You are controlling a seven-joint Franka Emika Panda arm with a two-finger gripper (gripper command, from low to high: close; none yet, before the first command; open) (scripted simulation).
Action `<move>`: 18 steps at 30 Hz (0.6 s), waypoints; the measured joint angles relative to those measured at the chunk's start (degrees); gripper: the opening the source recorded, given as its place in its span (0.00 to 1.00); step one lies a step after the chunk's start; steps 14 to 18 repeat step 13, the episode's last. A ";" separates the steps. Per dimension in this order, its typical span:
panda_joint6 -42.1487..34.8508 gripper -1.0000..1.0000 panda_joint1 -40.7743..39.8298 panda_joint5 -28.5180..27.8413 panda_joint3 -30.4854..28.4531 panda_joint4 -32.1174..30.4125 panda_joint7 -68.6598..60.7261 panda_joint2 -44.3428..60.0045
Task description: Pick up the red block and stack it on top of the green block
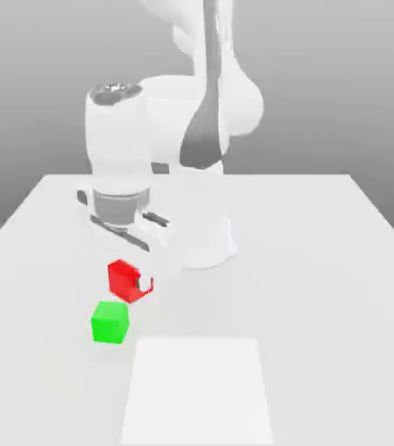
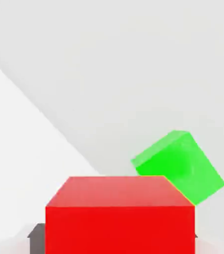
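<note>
My gripper (image 1: pixel 134 282) is shut on the red block (image 1: pixel 123 277), and one white fingertip (image 1: pixel 145 283) shows against the cube's side. The held cube hangs just behind the green block (image 1: pixel 110 321) and slightly to its right in the exterior view. That green cube rests alone on the table, apart from the red one. In the hand view the red block (image 2: pixel 119 213) sits close under the camera, with the green block (image 2: pixel 181 166) beyond one of its corners and turned at an angle to it.
The white table (image 1: pixel 331 261) carries the robot's base (image 1: pixel 202 237) at the back centre. A lighter rectangular patch (image 1: pixel 199 392) lies on the surface in front, to the exterior view's right of the green block.
</note>
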 joint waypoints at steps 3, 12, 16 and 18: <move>2.22 0.00 -2.33 -0.29 -0.89 -0.14 2.23 2.06; 15.35 1.00 -0.75 3.50 -1.66 0.34 0.01 15.72; 15.35 1.00 -0.75 3.50 -1.66 0.34 0.01 15.72; 15.35 1.00 -0.75 3.50 -1.66 0.34 0.01 15.72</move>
